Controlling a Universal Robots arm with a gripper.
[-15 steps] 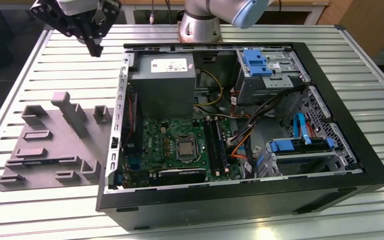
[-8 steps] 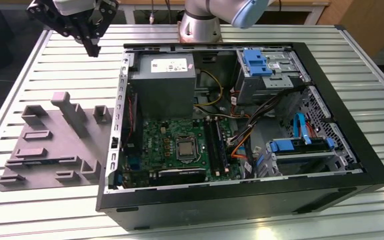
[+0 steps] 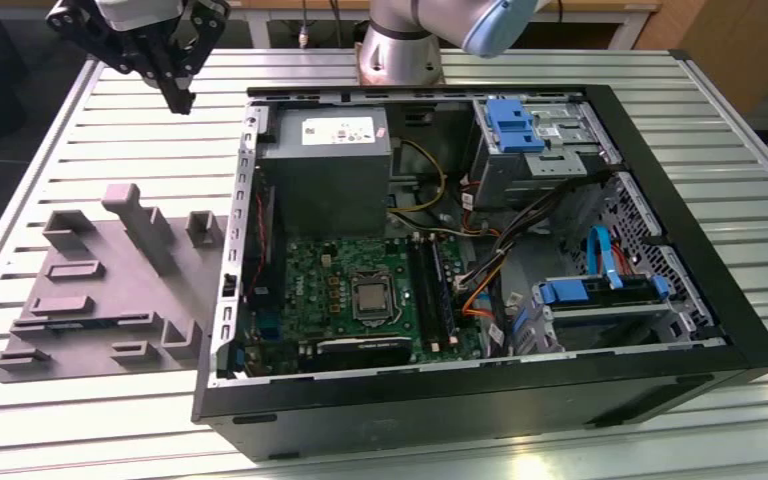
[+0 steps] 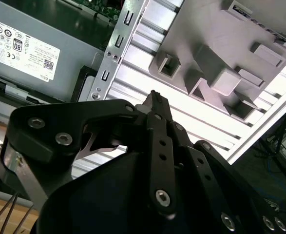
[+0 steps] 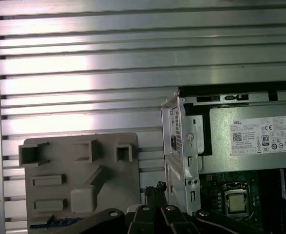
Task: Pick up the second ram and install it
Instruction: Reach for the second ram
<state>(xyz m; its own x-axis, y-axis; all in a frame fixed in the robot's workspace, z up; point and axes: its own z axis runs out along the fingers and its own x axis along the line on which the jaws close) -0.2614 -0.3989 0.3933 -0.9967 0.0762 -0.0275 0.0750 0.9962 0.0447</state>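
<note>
The second ram (image 3: pixel 91 321), a thin, flat, dark stick, lies on the bumpy grey plastic tray (image 3: pixel 131 290). The gripper (image 3: pixel 177 98) hangs over the ribbed metal table (image 3: pixel 131 140), well apart from it, pinched together and holding nothing. Picking up is not yet begun. It calls for open fingers around the stick's thin sides.

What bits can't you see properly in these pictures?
- Exterior view: the memory slots are too dark and small to tell whether a stick sits in them.
- First wrist view: a bluish strip at the edge of the grey tray is half covered by the claw, so I cannot tell what it is.
- Second wrist view: the claw's black body hides much of the table.
</note>
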